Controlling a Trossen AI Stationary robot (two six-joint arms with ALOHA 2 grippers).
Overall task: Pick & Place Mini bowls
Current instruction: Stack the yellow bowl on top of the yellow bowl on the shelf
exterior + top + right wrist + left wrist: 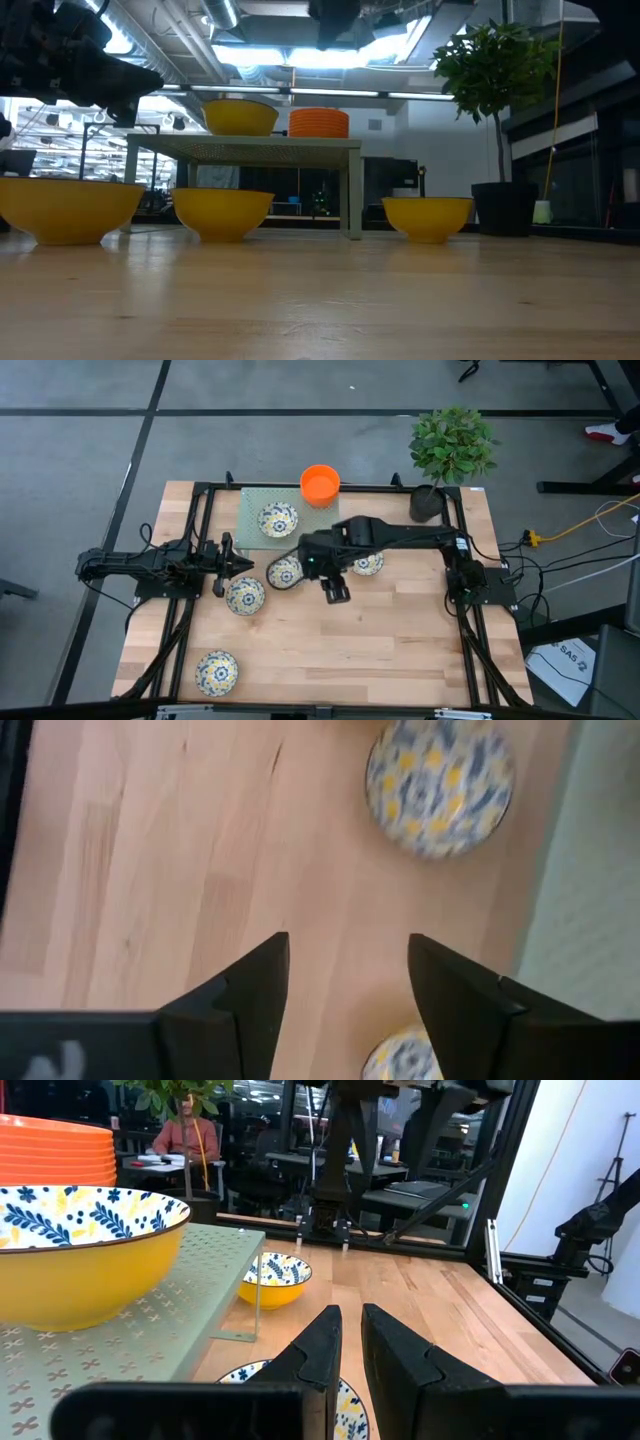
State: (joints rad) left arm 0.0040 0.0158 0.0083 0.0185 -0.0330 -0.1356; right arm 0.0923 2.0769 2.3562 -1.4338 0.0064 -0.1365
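High view: my right gripper (336,592) over bare table (380,650), jaws spread, holding nothing. Floral bowls: one on the green stand (250,510), three near mid-table, one at the near-left corner (216,671). Orange bowl stack (320,483) at the stand's corner.

Low view: yellow-sided bowls along the table.

Left wrist view: my left gripper (347,1342) nearly closed, empty, over a floral bowl.

Right wrist view: a floral bowl (440,782) beyond my parted fingers.

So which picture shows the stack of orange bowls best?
The high view: the orange stack shows whole from above, on the green shelf's corner. The low view shows its side, so the layers count best there. The left wrist view catches only an edge; the right wrist view misses it.
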